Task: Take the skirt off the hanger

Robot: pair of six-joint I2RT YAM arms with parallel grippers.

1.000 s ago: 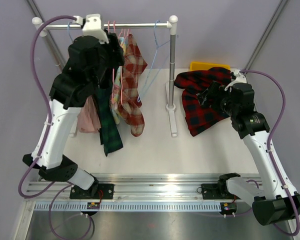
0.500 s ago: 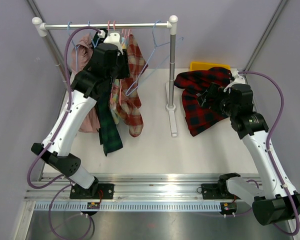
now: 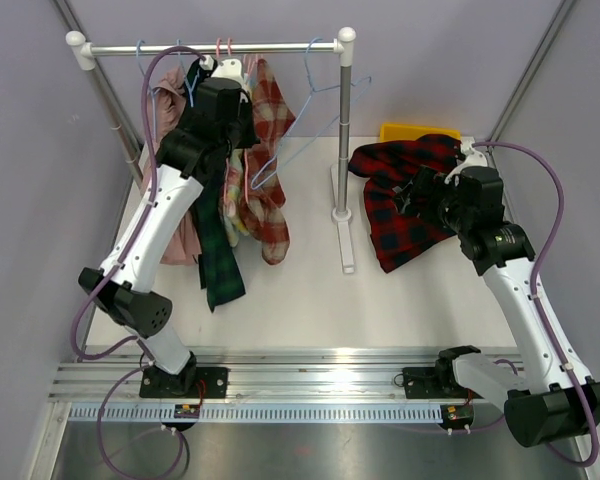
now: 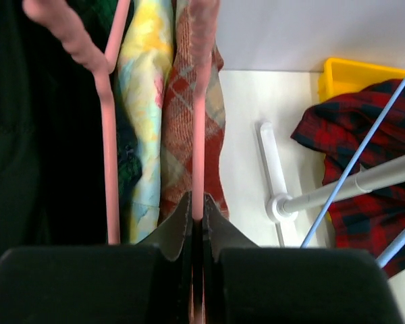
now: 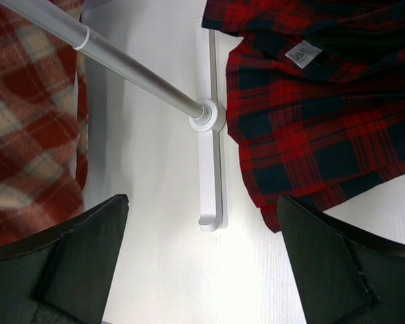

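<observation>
From above, the left gripper (image 3: 226, 74) sits up at the rack's rail (image 3: 280, 47) among the hanging clothes, beside the red-and-tan plaid skirt (image 3: 267, 190), while the right gripper (image 3: 418, 196) hovers over a red-and-navy plaid garment (image 3: 395, 235) lying on the tabletop (image 3: 300, 300). The left wrist view shows its jaws pinched tight on the pink hanger (image 4: 198, 101) carrying the skirt. In the right wrist view, the jaws stand wide with nothing between them, above the rack's white foot (image 5: 212, 175).

Skirt (image 3: 270, 215): red-and-tan plaid; I see it hanging limp on its hanger.
Hanger (image 4: 199, 135): pink, on the rail (image 3: 280, 47), pinched in my left claw (image 4: 196, 206).
</observation>
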